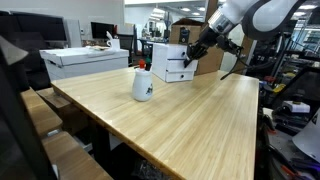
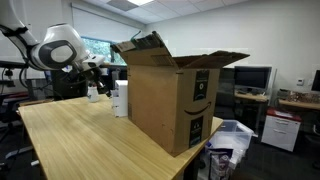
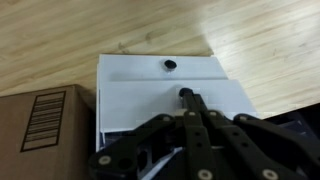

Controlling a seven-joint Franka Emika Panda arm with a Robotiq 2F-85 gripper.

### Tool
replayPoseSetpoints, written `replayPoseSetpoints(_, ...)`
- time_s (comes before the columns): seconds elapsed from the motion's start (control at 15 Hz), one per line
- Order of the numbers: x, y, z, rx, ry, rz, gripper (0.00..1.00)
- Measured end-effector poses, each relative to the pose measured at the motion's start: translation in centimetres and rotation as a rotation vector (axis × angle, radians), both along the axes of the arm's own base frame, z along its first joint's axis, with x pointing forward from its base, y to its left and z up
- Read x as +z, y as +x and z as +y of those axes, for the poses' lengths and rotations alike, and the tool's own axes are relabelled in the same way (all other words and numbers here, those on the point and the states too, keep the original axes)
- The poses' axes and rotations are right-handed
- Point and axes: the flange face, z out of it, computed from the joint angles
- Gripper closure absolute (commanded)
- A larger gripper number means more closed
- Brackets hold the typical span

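Observation:
My gripper (image 3: 187, 96) is shut, its fingers pressed together with a black drawer knob right at their tips. It is just in front of a small white drawer unit (image 3: 150, 85), whose drawer fronts carry black knobs (image 3: 170, 65). In both exterior views the gripper (image 1: 191, 55) (image 2: 104, 70) sits at the unit's middle drawer. I cannot tell whether the fingertips touch the unit.
A large open cardboard box (image 2: 170, 100) (image 1: 207, 58) (image 3: 40, 125) stands right beside the drawer unit on the wooden table (image 1: 190, 120). A white mug (image 1: 143, 84) (image 2: 93, 92) stands nearby. A white box (image 1: 85, 62) lies on a neighbouring desk, with monitors and chairs behind.

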Motion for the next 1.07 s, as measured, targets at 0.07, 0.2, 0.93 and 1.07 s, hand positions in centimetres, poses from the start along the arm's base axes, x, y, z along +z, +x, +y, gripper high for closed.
replayPoseSetpoints(0.07,0.0,0.0,-0.1,0.003,-0.007,-0.003,0.96)
replayPoseSetpoints(0.2,0.0,0.0,-0.4,0.010,-0.021,-0.010,0.97)
replayPoseSetpoints(0.93,0.0,0.1,-0.6,0.029,-0.045,-0.059,0.71)
replayPoseSetpoints(1.07,-0.5,0.0,0.4,0.050,-0.047,-0.026,0.60)
